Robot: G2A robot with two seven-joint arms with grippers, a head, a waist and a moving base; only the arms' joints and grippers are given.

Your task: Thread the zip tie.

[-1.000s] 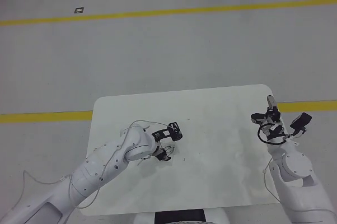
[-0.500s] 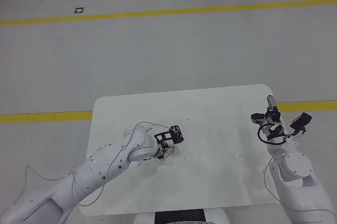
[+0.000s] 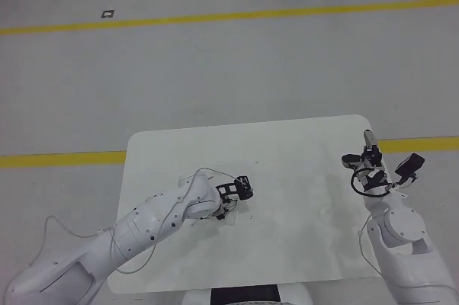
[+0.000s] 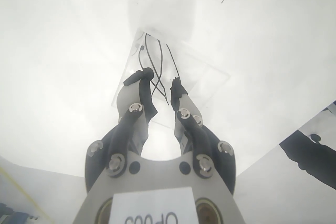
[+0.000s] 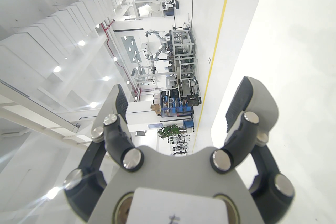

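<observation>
Zip ties (image 4: pixel 160 59) step: guessing pick-up, nothing threaded yet
Left gripper (image 4: pixel 161 78): hovering slightly open, fingertips straddling the ties lying on the clear packet (image 4: pixel 207 78)
Right gripper (image 5: pixel 181 86): idling wide open, well away from packet
Next: needing to pinch just one tie

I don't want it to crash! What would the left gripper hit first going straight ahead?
Probably the black zip ties in their clear bag, just beyond the left gripper; depth is unclear.
</observation>
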